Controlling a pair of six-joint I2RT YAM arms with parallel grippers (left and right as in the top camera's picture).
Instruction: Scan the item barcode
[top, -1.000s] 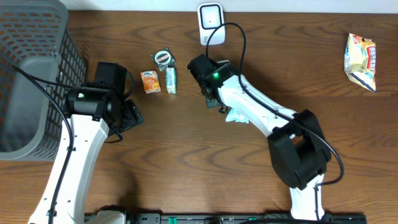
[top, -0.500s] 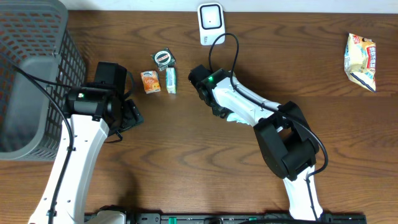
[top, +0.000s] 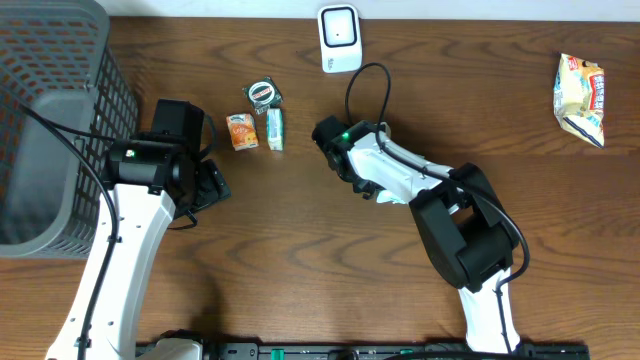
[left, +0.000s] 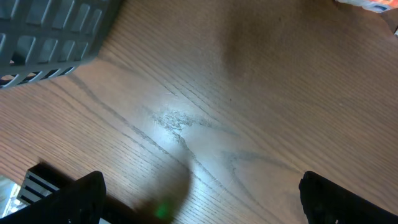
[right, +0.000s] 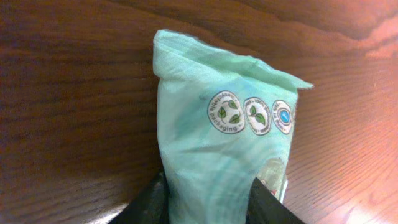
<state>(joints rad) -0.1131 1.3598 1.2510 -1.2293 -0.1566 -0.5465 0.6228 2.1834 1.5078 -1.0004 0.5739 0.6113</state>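
Note:
A pale green packet (right: 227, 143) with round leaf logos lies on the wooden table, filling the right wrist view. My right gripper (right: 211, 205) is shut on its lower end, with a dark finger (right: 146, 205) pressed against each side. From overhead only a sliver of the packet (top: 386, 196) shows beside the right gripper (top: 360, 183). The white scanner (top: 340, 38) stands at the table's back edge. My left gripper (top: 210, 185) is open over bare wood; in its wrist view the gripper (left: 202, 208) holds nothing.
A grey mesh basket (top: 50, 120) fills the left end, and its corner (left: 50, 31) shows in the left wrist view. An orange carton (top: 240, 131), a green-white carton (top: 275, 128) and a round item (top: 262, 92) sit mid-left. A snack bag (top: 580, 85) lies far right.
The right gripper has shifted slightly right and toward the front, and its jaws have narrowed onto the green packet. The left arm has not moved.

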